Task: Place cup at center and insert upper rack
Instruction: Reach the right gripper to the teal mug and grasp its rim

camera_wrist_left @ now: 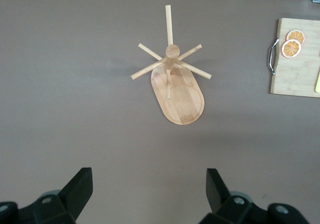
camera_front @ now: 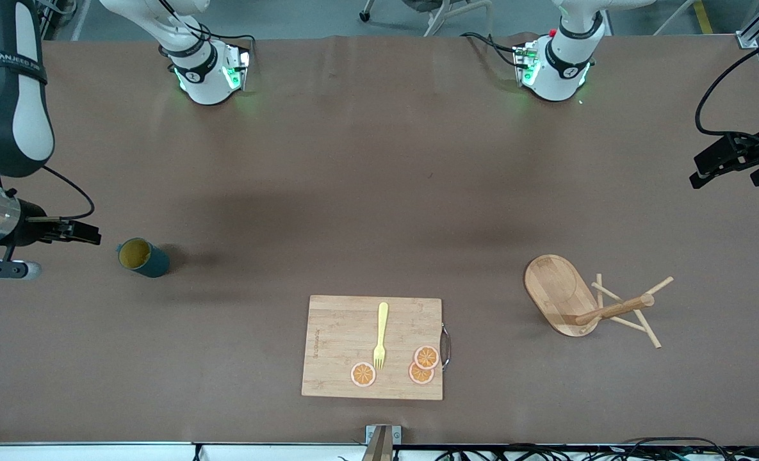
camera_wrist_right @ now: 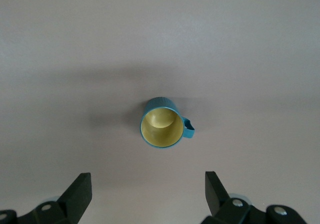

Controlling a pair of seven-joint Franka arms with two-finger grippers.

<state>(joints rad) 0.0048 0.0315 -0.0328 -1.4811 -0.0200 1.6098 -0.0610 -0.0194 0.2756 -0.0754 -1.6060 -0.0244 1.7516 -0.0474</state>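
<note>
Right claw wide over table, near upright cup | left claw wide, near mug tree | advice: straddle cup's rim, clear of handle.

text: "WANJEED" (partly legible) | on: dark band of right arm | other readable text: none

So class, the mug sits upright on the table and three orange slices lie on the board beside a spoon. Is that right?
Not quite: it is a fork, not a spoon, as the front view shows. The mug sits upright and three orange slices lie on the board.
</note>
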